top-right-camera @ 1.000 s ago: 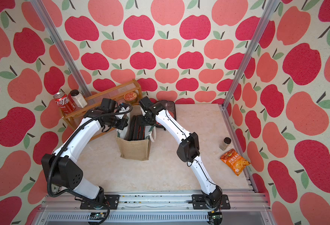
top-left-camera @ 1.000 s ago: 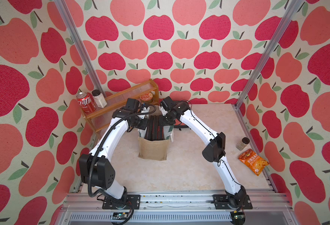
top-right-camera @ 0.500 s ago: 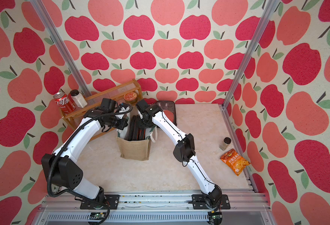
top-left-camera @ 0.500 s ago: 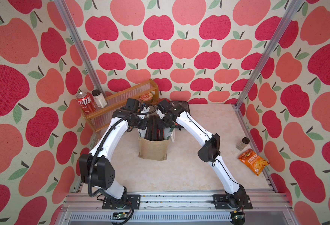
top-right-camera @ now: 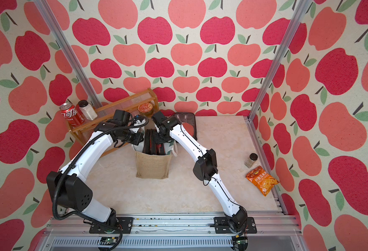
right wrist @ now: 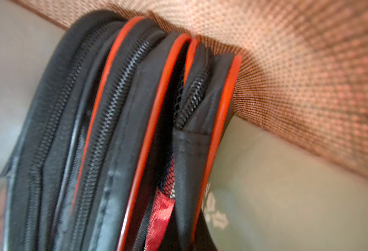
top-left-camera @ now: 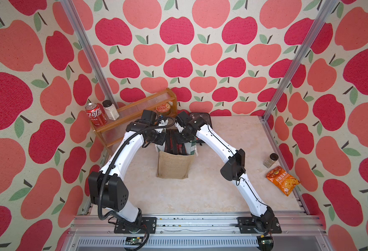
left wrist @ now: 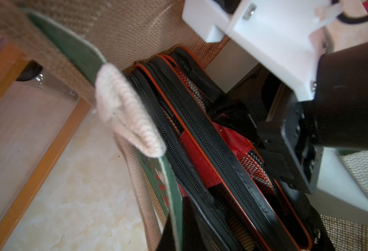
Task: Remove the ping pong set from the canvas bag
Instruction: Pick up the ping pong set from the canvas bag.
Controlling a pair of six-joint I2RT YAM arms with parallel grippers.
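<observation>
The canvas bag stands upright mid-table, its tan burlap front facing the camera. Inside it stands the ping pong set, black zipped cases with red piping, on edge and filling the bag's mouth. My left gripper is shut on the bag's green-trimmed left rim, beside a white rope handle. My right gripper reaches down into the bag and is shut on a case panel of the ping pong set. Its fingertips are mostly hidden by the case.
A wooden rack stands at the back left with a red cola can, a shaker jar and a round tin. A dark tray lies behind the bag. A spice jar and a chips packet lie far right.
My right gripper has moved left and down into the bag's mouth and closed on the ping pong set. The left arm has stayed put, but the bag has shifted a little to the right.
</observation>
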